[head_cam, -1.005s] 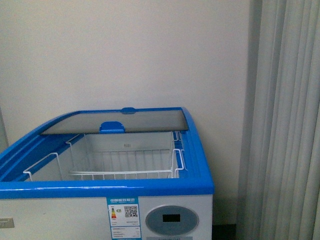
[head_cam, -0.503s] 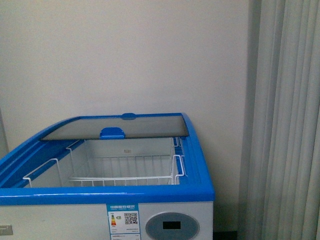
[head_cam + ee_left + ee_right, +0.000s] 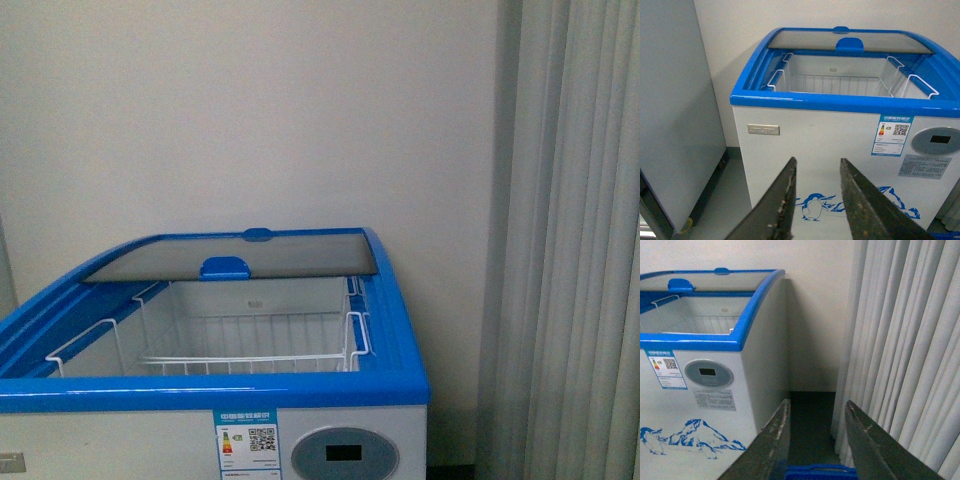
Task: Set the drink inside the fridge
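The fridge [image 3: 300,385] is a white chest cooler with a blue rim, right in front of me. Its sliding glass top [image 3: 240,255] is pushed to the back, and white wire baskets [image 3: 250,345] show in the open well. It also shows in the left wrist view [image 3: 840,102] with its penguin graphic, and in the right wrist view [image 3: 715,345]. My left gripper [image 3: 817,167] is open and empty, facing the fridge's front wall. My right gripper [image 3: 817,407] is open and empty, facing the gap between fridge and curtain. The drink is out of view.
A plain grey-white cabinet on castors [image 3: 675,115] stands left of the fridge. A pale curtain [image 3: 570,240] hangs at its right, over dark floor [image 3: 810,425]. A blue object's edge [image 3: 820,471] lies low between my right fingers.
The fridge has slid slightly lower in the front view, then held still over the last half second. Neither arm shows there.
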Action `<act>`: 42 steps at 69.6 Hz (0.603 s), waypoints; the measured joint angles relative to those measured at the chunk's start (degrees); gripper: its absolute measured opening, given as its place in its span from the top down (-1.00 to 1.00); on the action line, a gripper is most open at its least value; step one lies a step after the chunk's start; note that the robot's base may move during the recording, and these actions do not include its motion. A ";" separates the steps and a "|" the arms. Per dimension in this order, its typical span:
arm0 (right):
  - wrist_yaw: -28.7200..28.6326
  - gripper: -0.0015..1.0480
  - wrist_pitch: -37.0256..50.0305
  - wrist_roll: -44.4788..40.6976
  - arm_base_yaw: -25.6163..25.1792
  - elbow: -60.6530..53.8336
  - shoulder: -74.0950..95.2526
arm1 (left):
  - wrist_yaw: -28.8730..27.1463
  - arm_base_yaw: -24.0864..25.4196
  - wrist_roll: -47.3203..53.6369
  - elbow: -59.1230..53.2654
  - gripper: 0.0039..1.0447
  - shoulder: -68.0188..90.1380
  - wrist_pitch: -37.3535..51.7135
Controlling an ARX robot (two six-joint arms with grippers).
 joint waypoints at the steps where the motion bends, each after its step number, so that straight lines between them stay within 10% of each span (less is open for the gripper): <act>1: 0.00 0.17 0.02 0.00 0.00 0.00 0.00 | 0.00 0.00 0.00 0.00 0.18 0.00 0.00; 22: 0.00 -0.86 0.02 0.02 0.00 0.00 0.00 | 0.00 0.00 0.04 0.00 -0.88 0.00 0.00; 42: 0.00 -0.85 0.00 0.00 0.00 0.00 0.00 | 0.00 0.00 0.02 0.00 -0.85 0.00 0.00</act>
